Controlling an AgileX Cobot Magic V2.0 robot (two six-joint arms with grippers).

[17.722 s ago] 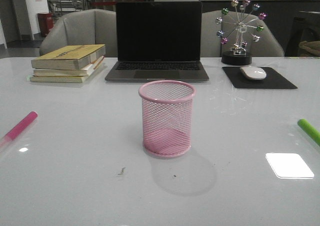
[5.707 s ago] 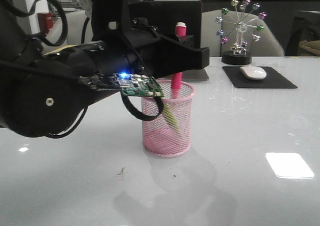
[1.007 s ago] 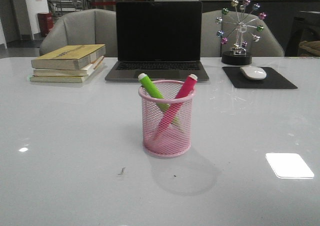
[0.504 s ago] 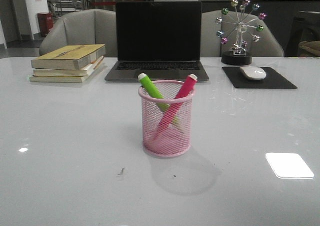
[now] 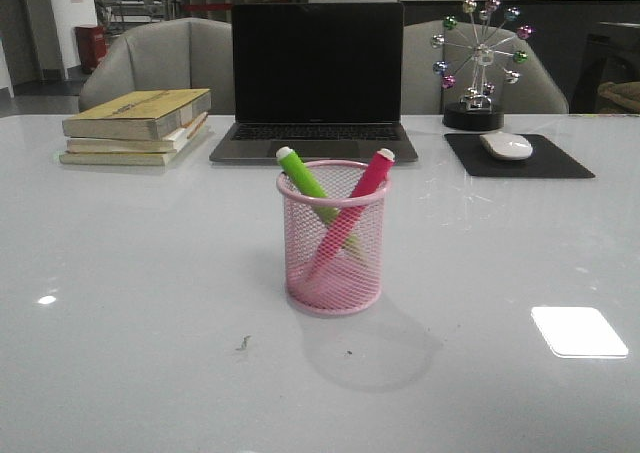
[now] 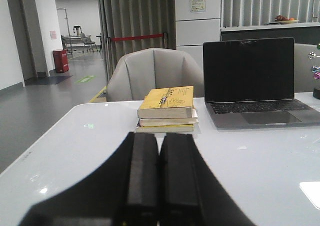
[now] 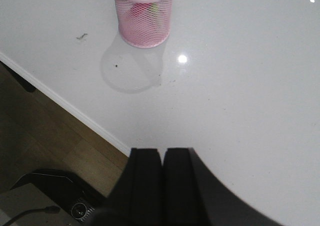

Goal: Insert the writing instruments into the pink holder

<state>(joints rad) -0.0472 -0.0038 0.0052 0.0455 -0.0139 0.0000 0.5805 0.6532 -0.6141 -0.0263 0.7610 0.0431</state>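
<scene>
Lime green marker (image 5: pixel 307 184) and magenta marker (image 5: pixel 366 181) crossed inside pink wire-mesh cup (image 5: pixel 333 273) at table (image 5: pixel 150 303) centre, tips toward 11 and 1 o'clock. Left end effector (image 6: pixel 151 178) and right end effector (image 7: pixel 162 186) closed, empty, well clear. Best kept parked; likely nothing left to insert.

The mesh of the pink holder (image 5: pixel 333 241) veils the lower halves of the green marker (image 5: pixel 305 182) and the pink marker (image 5: pixel 369 178), and the right wrist view crops the holder's rim and both marker tips.

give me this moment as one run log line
green marker: in pink holder | pink marker: in holder, crossed | left fingers: shut, empty | right fingers: shut, empty
</scene>
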